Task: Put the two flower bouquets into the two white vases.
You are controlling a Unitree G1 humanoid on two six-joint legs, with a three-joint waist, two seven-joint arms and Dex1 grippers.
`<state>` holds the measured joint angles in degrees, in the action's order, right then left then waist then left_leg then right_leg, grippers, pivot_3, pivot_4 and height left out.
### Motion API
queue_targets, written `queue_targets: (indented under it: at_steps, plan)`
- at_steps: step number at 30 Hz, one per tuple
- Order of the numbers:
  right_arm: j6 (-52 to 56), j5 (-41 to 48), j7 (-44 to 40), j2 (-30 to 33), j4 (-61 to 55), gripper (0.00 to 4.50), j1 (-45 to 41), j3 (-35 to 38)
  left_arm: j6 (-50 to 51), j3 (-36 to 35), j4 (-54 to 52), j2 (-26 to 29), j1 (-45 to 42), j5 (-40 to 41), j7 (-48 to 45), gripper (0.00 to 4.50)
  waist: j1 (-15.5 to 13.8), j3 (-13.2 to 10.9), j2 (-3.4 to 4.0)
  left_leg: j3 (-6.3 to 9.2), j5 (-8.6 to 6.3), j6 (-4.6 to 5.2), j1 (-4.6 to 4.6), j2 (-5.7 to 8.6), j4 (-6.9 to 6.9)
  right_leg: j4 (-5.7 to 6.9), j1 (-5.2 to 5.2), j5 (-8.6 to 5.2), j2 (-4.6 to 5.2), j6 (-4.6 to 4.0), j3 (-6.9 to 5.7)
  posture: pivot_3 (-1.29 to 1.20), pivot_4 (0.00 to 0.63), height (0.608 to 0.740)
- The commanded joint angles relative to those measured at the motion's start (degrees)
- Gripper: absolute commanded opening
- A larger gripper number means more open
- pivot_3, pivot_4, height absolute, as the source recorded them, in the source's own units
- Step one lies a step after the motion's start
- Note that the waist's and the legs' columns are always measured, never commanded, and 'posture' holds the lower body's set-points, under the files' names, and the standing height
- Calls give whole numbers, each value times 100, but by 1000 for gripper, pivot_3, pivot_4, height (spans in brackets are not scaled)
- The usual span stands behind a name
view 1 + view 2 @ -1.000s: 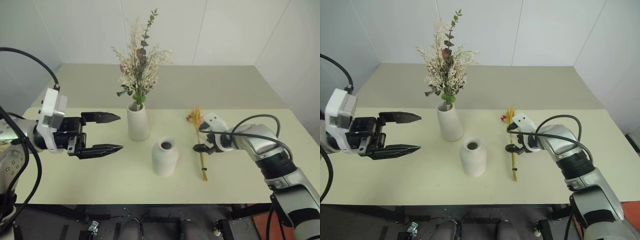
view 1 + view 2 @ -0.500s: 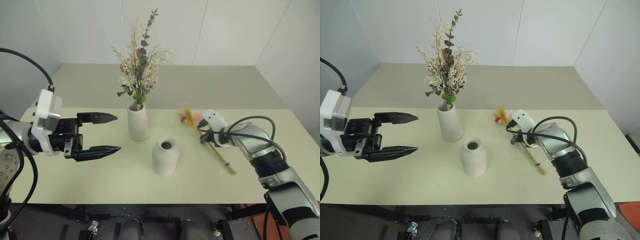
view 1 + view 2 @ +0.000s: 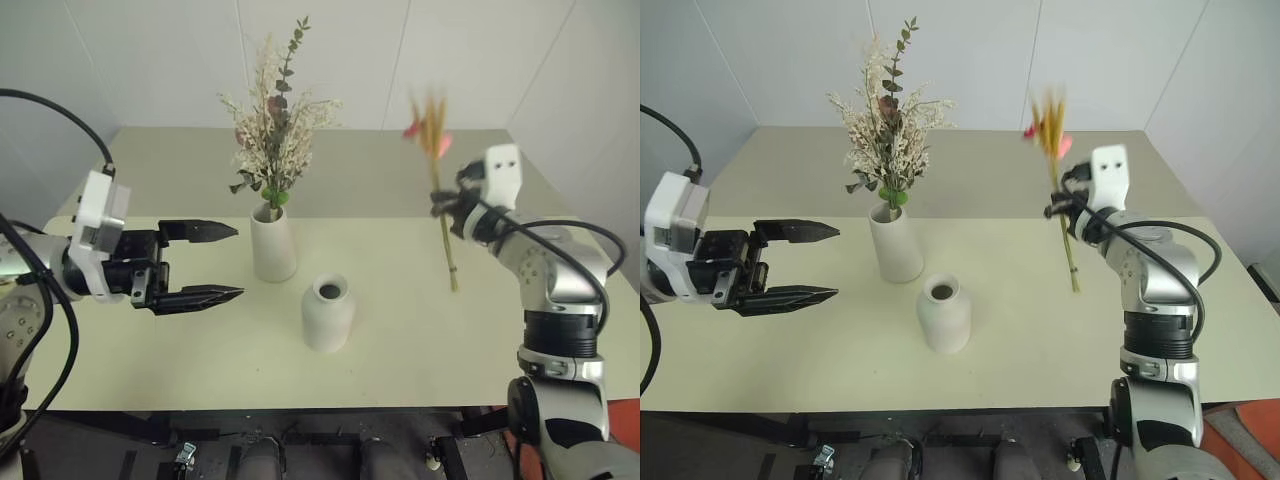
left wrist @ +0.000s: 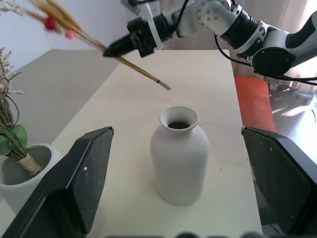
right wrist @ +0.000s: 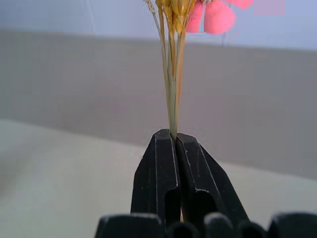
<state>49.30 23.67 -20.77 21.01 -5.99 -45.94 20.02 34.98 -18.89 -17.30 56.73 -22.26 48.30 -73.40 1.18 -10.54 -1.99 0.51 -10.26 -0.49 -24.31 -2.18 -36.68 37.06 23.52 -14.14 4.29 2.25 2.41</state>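
The bushy bouquet point(image 3: 272, 130) stands in the taller cone vase point(image 3: 274, 247) at mid-table. In front of it is the shorter bottle vase point(image 3: 328, 314), its mouth empty. My right gripper point(image 3: 443, 206) is raised over the table's right side and is shut on the thin wheat bunch point(image 3: 436, 150). The bunch is upright, pink-red flowers on top, and its stalk ends hang free below the fingers. The right wrist view shows the stalks point(image 5: 171, 74) pinched between the closed fingers. My left gripper point(image 3: 238, 262) hovers open to the left of the vases, pointing at them, and holds nothing.
The pale table point(image 3: 150, 350) has bare surface around both vases and under the raised bunch. White walls close off the far side. The table's front edge runs just below the short vase.
My right gripper closed on the wheat bunch lying on the table and lifted it, swinging it upright. The left gripper stayed where it was, still open.
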Motion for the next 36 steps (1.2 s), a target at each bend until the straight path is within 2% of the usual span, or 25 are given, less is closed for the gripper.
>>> queue_targets:
  at_steps: [1,4,8,17,30,36]
  plan:
    - [-141,1283,-100,-315,-855,54,-203,753,-136,91,114,32,-184,-39,-133,4500,0,0,0,0,0,0,0,-1,0,0,0,0,0,-1,0,0,150,740]
    - [-136,2185,-116,-650,-1307,54,-287,816,-193,216,360,-18,-370,-153,-135,4500,1,-1,2,0,0,0,2,-3,0,2,-1,1,-2,-1,-1,0,150,740]
    - [-172,2710,58,-930,-1636,54,-314,479,-230,326,471,-50,-498,-197,-194,4500,26,-1,3,-1,0,0,3,-6,0,3,0,1,-4,-2,-1,0,150,740]
    - [-789,2493,-183,-1219,-1804,54,349,-620,-205,352,460,-75,-560,-204,-150,4500,85,-2,3,-2,0,0,0,-13,4,5,6,2,-11,-4,-1,0,150,740]
    - [-985,2849,-22,-1377,-2044,54,419,-996,-170,368,474,-42,-593,-233,-142,4500,115,-2,3,-3,0,0,-2,-55,4,5,21,13,-56,-23,4,0,150,740]
    - [-965,2991,-286,-1313,-1903,54,754,-1165,-158,368,452,-57,-625,-246,-108,4500,111,-2,3,-6,0,0,-12,-72,8,8,44,21,-77,-37,12,0,150,740]
